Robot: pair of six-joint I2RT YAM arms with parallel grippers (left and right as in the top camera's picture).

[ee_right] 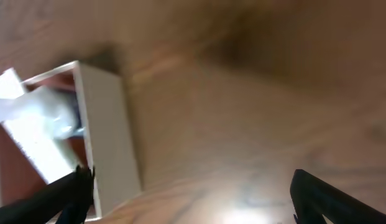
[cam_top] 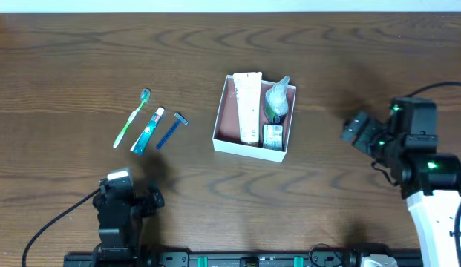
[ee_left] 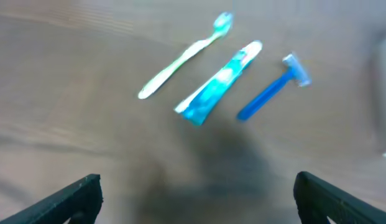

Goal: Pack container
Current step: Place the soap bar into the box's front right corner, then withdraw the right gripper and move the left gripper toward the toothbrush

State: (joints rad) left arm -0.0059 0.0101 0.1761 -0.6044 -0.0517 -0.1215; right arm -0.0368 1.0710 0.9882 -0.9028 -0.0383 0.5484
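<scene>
Leaving narrow gaps between toothbrush (cam_top: 132,117), toothpaste tube (cam_top: 148,130) and razor (cam_top: 171,129); leaving open table (cam_top: 198,111) between razor and raised walls of container (cam_top: 249,147).

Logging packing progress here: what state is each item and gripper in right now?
container: open, partly filled, white tube inside.
toothbrush: lying on table, outside container.
toothpaste: lying on table, outside.
razor: lying on table, outside.
left gripper: open, empty.
right gripper: open, empty.
</scene>
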